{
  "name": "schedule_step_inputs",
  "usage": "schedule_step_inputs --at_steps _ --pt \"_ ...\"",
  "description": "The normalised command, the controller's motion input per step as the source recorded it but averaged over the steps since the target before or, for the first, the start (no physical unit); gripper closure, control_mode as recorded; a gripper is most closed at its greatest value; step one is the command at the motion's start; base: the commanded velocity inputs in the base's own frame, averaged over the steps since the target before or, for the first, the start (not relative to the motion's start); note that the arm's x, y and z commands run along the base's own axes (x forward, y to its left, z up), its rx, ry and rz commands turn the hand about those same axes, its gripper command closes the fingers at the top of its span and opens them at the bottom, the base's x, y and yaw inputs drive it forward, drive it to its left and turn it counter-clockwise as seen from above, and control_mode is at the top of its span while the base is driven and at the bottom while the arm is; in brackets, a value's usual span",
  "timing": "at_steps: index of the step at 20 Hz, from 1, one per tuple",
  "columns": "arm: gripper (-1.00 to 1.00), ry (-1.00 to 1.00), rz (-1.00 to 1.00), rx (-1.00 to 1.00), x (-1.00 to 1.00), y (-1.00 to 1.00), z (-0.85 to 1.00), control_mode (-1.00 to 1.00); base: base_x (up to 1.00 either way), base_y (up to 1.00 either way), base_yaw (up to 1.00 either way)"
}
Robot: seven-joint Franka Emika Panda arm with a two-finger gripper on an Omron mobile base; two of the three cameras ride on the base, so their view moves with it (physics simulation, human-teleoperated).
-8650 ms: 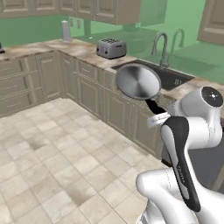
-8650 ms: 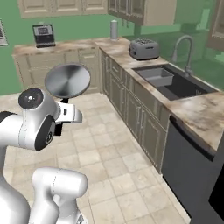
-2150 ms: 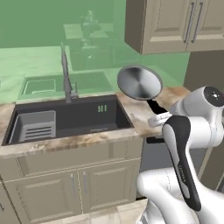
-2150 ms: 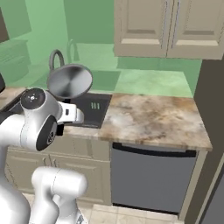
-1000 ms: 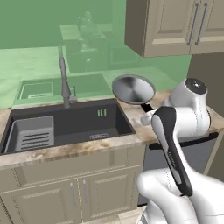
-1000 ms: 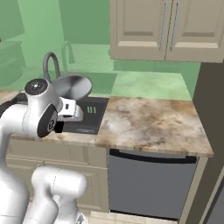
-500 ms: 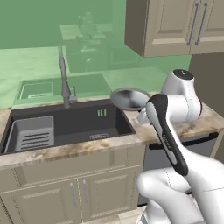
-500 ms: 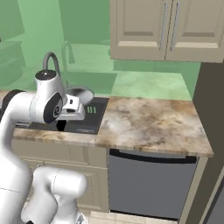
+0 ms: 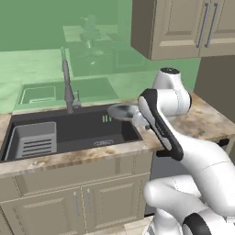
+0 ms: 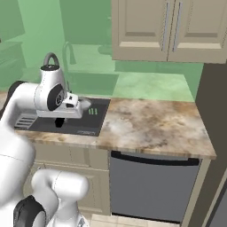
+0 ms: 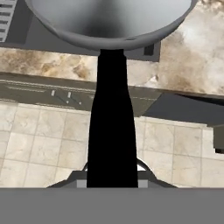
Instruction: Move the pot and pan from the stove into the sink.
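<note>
Hand view: jaws clamped on black tapered handle of smooth silver pan (image 11: 109,22) over dark sink (image 9: 87,131).

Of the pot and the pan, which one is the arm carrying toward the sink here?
The pan: the shallow silver one, gripped by its long black handle and hanging over the right end of the sink.

A green wall (image 10: 150,84) runs behind a mottled brown stone tabletop (image 10: 150,128). Beige wall cabinets (image 10: 168,29) with slim metal handles hang above it at the far right, and beige panelled base cabinets (image 9: 69,202) stand beneath it on the left. A grey dishwasher front (image 10: 150,186) sits under the tabletop to the right. The floor (image 11: 39,144) is pale beige tile with darker grout. Lighting is even and soft.
</note>
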Motion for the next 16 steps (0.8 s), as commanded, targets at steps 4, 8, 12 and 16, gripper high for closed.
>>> schedule_step_inputs --at_steps 4,8,12,16 --pt "1.0 0.16 0.0 -0.01 0.47 0.49 -0.22 -1.0 0.0 0.0 0.0" --pt "1.0 0.12 0.0 -0.01 0.3 0.36 -0.19 -1.0 0.0 0.0 0.0" --pt "1.0 0.08 0.01 -0.02 0.11 0.14 -0.12 -1.0 0.0 0.0 0.0" --pt "1.0 0.01 0.0 -0.02 0.0 0.01 0.0 -1.0 0.0 0.0 0.0"
